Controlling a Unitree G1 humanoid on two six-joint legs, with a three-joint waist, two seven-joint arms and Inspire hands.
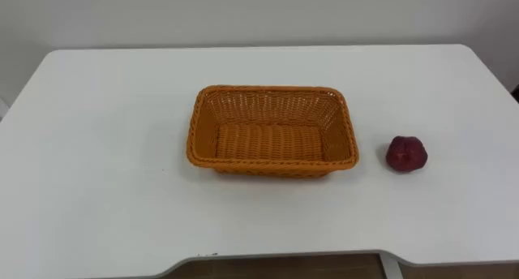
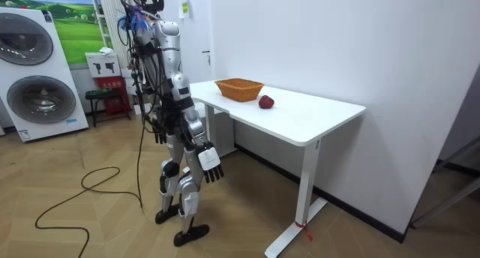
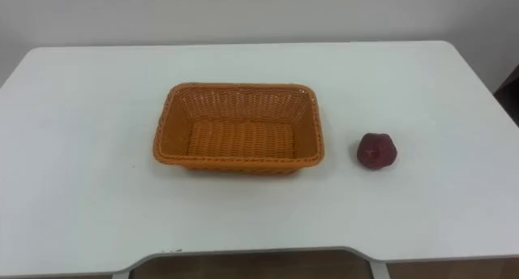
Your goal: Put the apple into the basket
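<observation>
Just off the right end of the basket, on the white surface: apple, dark red, sitting near the rim without touching it. Held by nothing, touched by nothing. Inside the basket: bare orange weave, no load. Round the basket on every other side: plain white surface.

Well back from the basket, short of the surface's long edge in the room view: right hand, hanging low by the thigh and well below the surface. Fingers straight and loosely spread, gripping nothing.

Judged from that: task not begun in any visible way. No reach, no grasp, no lift yet. All of it left to do:
- stepping in closer to the basket
- raising a hand to the basket's right side
- closing round the apple
- carrying it over the rim
- setting it down, presumably inside the basket
- letting go
</observation>
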